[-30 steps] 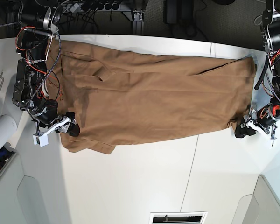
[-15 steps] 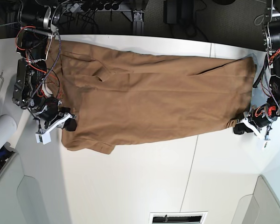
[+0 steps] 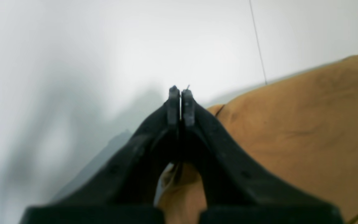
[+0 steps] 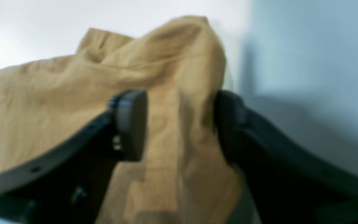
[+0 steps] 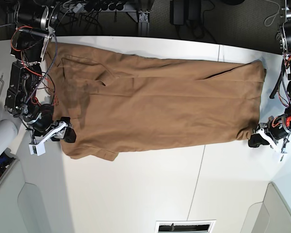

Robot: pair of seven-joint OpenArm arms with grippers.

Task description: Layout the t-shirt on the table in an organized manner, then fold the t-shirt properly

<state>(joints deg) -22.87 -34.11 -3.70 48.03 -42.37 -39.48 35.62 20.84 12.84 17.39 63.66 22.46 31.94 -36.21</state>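
1. Left gripper (image 3: 181,93) is pinched fully together, nothing seen between its tips, beside the shirt's corner.
2. Right gripper (image 4: 179,124) gapes around a raised fold.
3. Plain tan-brown fabric t-shirt (image 5: 160,107) lies spread along the flat white tabletop's (image 5: 150,189) far edge.

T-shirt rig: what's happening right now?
The tan t-shirt lies spread lengthwise on the white table, not yet folded. The left gripper is shut beside the shirt's corner; no cloth shows between its tips. The right gripper is open, straddling a raised bunch of fabric at the opposite end.
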